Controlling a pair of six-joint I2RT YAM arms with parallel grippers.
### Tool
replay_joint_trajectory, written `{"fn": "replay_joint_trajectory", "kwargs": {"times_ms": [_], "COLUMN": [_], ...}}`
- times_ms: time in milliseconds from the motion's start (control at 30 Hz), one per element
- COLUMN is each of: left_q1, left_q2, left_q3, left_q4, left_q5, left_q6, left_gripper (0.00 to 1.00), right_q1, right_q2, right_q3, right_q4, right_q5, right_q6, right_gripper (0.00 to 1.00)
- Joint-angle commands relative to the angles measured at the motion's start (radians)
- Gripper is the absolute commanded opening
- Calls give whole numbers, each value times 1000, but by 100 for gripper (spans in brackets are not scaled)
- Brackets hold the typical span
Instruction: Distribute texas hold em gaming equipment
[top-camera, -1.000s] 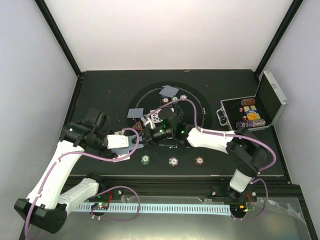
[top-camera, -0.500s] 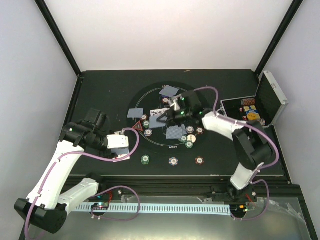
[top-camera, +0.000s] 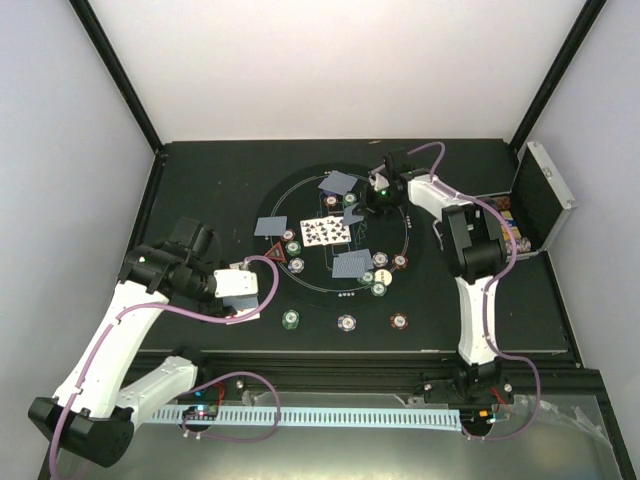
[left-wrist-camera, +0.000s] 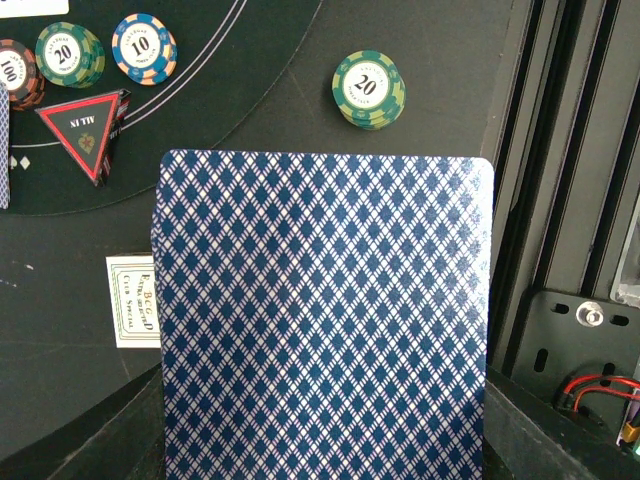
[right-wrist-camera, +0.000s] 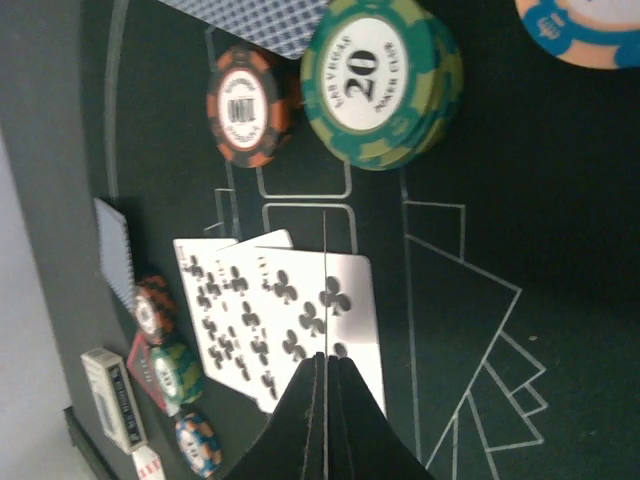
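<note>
The right gripper (right-wrist-camera: 325, 365) has its jaws pressed together on a single playing card (right-wrist-camera: 325, 270), which shows edge-on in the wrist view as a thin line. The card's long axis runs straight out from the jaws, in line with the fingers. It stands on edge over the far part of the round black mat (top-camera: 298, 200). Behind it in that view lies a fan of face-up club cards (right-wrist-camera: 270, 310). Farther out sit a green 20 chip stack (right-wrist-camera: 380, 85) and, just beside it, a maroon chip (right-wrist-camera: 245, 105).

To lay the card well, I judge the wrist should roll until it lies flat, then sink low over bare mat clear of fan and stacks before releasing.

The left gripper (top-camera: 243, 285), near the desk (top-camera: 220, 180) front, appears clamped on the blue-backed deck (left-wrist-camera: 325, 320), whose long axis points away from the wrist.
</note>
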Motion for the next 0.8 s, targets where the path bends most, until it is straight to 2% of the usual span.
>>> {"fn": "replay_joint_trajectory", "kwargs": {"times_ms": [0, 167, 400, 567, 667, 767], "left_q1": [-3, -3, -3, -3, -3, -3], "left_q2": [1, 4, 5, 7, 6, 4], "left_q3": [28, 31, 34, 34, 37, 42], "left_q4": [-2, -2, -7, -11, -13, -12], "left_q5": [24, 27, 27, 27, 27, 28], "left_q6": [4, 1, 1, -4, -5, -6], "left_gripper": [2, 2, 2, 1, 2, 2], "right_q1": [4, 4, 4, 9, 29, 91], "right_q2": [52, 99, 39, -70, -169, -278], "right_q3": [83, 148, 145, 107, 48, -71], "right_q4": [-136, -204, -276, -304, -271, -174], "right_q5": [78, 137, 296, 415, 407, 312], "right_q6": [-66, -89, -109, -109, -97, -61], "right_gripper": [1, 5, 39, 54, 61, 65]}}
